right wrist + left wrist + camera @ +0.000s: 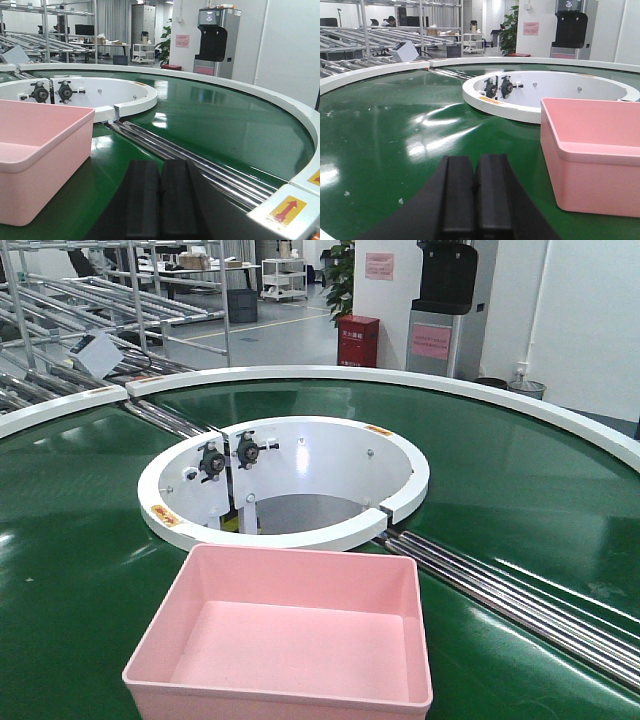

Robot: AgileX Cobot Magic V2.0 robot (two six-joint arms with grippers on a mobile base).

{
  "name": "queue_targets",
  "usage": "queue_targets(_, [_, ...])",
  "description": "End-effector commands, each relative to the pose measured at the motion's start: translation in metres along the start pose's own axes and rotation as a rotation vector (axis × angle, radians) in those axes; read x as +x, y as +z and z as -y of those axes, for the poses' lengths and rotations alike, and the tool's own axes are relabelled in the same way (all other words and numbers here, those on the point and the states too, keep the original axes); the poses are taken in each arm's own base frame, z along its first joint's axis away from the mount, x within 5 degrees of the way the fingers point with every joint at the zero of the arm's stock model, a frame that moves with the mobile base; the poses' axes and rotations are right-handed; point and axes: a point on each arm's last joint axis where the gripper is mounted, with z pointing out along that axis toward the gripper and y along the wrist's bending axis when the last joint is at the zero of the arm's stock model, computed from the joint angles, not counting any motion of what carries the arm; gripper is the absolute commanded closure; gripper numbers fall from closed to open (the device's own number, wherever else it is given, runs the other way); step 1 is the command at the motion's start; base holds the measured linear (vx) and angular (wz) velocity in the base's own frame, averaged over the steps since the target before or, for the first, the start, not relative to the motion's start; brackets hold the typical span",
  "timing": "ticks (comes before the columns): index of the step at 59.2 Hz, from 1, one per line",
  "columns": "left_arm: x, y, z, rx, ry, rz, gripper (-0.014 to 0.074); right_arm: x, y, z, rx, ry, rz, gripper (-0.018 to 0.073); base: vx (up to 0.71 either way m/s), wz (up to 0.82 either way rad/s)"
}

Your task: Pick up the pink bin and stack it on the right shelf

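Progress: you had nothing done yet; gripping the pink bin (pixel 285 640), lifting and stacking were all left, by my judgement.
Bin: it sat empty and upright on the green conveyor belt (pixel 80 570), touching neither tool.
Left: left tool (pixel 475 165) was closed, empty.
Right: right tool (pixel 160 170) was closed, empty.
Shelf: right shelf was out of view.

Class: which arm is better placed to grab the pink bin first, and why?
Left, marginally. The pink bin sits between both shut grippers, but its wall looks closer beside the left gripper than the right gripper.
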Motion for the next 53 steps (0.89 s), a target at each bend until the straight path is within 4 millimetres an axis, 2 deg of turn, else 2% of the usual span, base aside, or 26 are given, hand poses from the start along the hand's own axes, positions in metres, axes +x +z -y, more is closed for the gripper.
queue_targets(1, [-0.0043, -0.0014, 0.0012, 0.016, -0.004, 0.089, 0.0602, -0.0073, -0.0013, -0.0003, -0.001, -0.014, 0.091, 0.0568, 0.00, 0.00])
queue_targets(53, [-0.0043, -0.0014, 0.0012, 0.016, -0.004, 0.089, 0.0602, -0.0080, -0.0014, -0.0003, -0.001, -0.014, 0.099, 0.0568, 0.00, 0.00])
